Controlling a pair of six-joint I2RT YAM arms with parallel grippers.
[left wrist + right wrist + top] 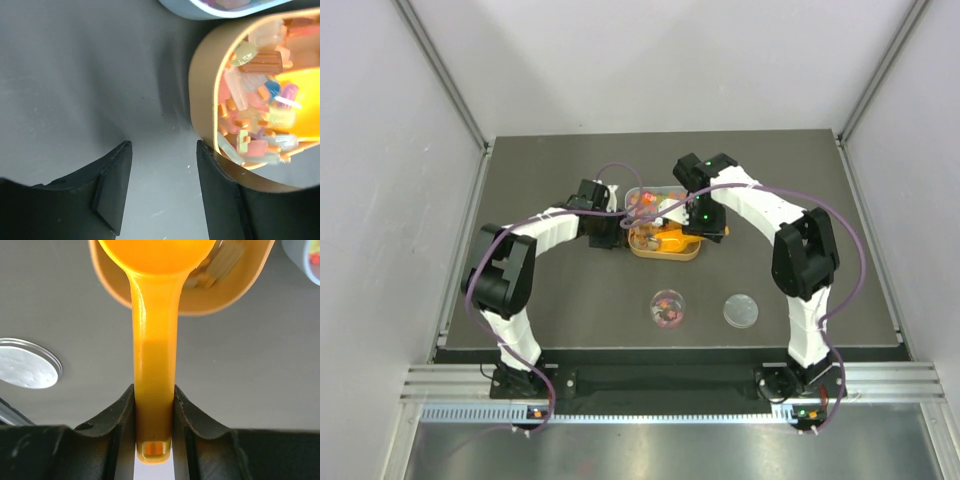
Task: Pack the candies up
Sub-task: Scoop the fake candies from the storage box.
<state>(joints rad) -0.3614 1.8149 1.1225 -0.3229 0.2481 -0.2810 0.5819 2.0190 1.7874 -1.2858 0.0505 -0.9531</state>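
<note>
The candies [252,127] are small multicoloured pieces heaped in a tan oval bowl [665,245]. More candies fill a small round clear jar [668,307] nearer the front. My right gripper [154,390] is shut on the handle of the orange scoop [155,315], whose head hangs over the tan bowl [235,287]. In the top view the right gripper [706,226] is at the bowl's right end. My left gripper [162,150] is open over bare table, with its right finger [220,195] against the bowl's outer wall [202,90]. In the top view it [613,232] is at the bowl's left end.
A pale blue container [650,198] with more sweets stands right behind the tan bowl; its rim shows in the left wrist view [200,9]. The jar's round lid [740,311] lies flat right of the jar, and shows in the right wrist view [25,364]. Grey walls enclose the table.
</note>
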